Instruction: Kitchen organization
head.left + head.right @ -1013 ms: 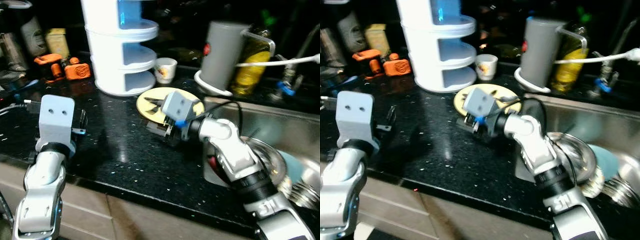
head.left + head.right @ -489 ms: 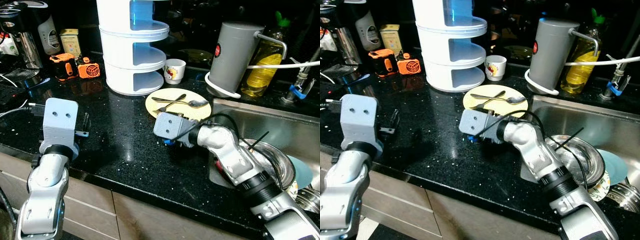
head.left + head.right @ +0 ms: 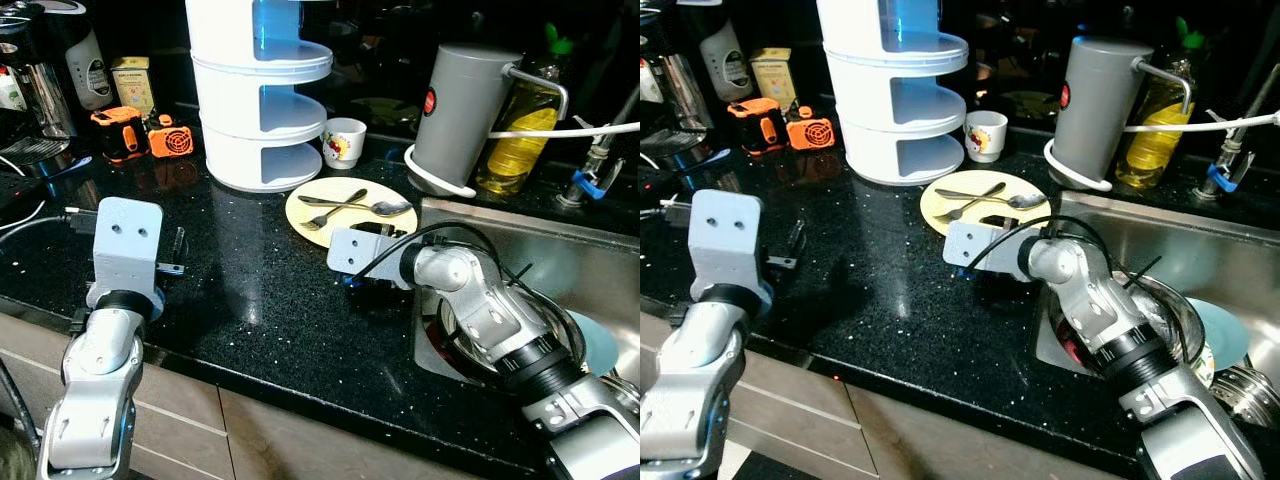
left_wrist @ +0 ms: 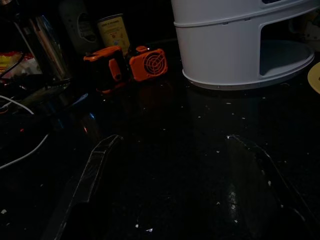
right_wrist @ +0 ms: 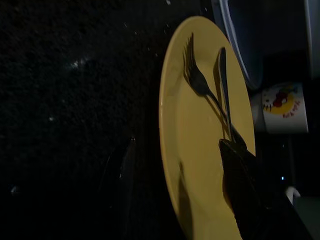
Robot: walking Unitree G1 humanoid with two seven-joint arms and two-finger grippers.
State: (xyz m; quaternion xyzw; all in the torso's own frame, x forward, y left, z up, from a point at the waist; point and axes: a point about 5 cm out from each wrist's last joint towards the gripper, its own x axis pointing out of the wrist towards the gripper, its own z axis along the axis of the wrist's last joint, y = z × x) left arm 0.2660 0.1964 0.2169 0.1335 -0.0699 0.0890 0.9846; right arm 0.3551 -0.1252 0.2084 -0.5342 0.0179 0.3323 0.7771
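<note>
A black speckled stone desk (image 3: 250,300) runs beside a steel sink (image 3: 560,255). On it, near the sink's edge, lies a round yellow plate (image 3: 330,218) holding a fork (image 3: 335,208) and a spoon (image 3: 365,206), their handles crossing.

The right hand (image 5: 180,190) lies low over the desk at the plate's near rim. From the head cameras its grey wrist block (image 3: 352,252) partly hides the fingers. In the right wrist view the two black fingers are spread apart, one (image 5: 245,185) over the plate near the cutlery handles, the other a faint dark shape over the bare desk beside the rim. They hold nothing. Whether the finger touches the plate cannot be told in the dim light.

The left hand (image 4: 175,190) hovers over the desk well to the left, away from the plate. Its fingers (image 4: 92,172) are wide apart and empty, barely visible against the dark stone.

Behind the plate stands a tall white tiered plastic rack (image 3: 262,100), cut off at the top, with a small white printed cup (image 3: 343,141) beside it. A grey cylinder (image 3: 458,115) and a bottle of yellow liquid (image 3: 520,130) stand by the sink. Two orange gadgets (image 3: 145,135) sit at the far left. In the sink, a metal bowl (image 3: 545,320) is partly hidden by the right arm.
</note>
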